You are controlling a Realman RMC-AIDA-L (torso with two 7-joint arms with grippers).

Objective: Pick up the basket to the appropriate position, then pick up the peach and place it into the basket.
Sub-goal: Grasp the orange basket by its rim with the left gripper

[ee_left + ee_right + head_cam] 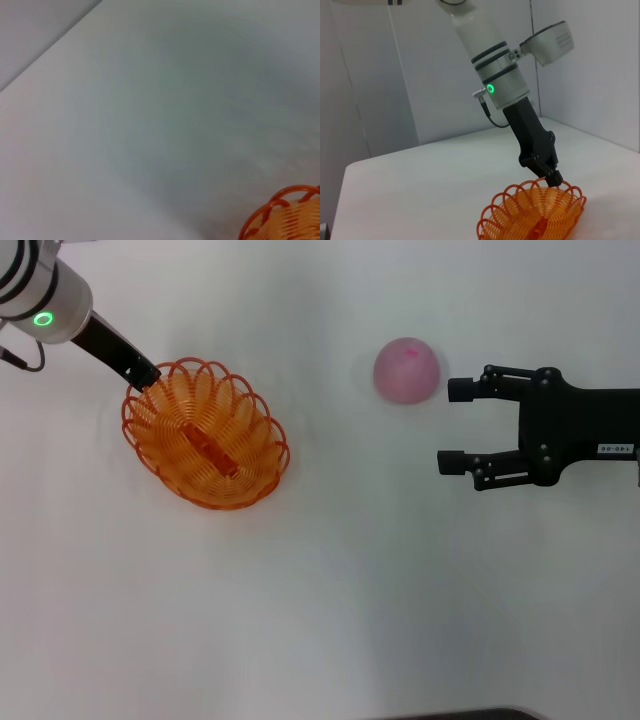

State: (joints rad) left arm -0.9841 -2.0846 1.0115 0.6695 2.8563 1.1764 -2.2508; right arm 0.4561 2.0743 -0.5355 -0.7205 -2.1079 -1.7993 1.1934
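The orange basket (206, 433) sits left of centre on the white table. My left gripper (147, 374) reaches down to its far left rim and is closing on the rim; the right wrist view shows the same gripper (553, 177) closing on the basket (532, 214) at its edge. A piece of the basket's rim (287, 212) shows in the left wrist view. The pale-pink peach (407, 370) lies on the table to the right of the basket. My right gripper (452, 426) is open and empty, just right of the peach and slightly nearer to me.
The white table (330, 600) stretches between the basket and the peach and toward its near edge. A dark strip shows at that near edge. White walls stand behind the table in the right wrist view.
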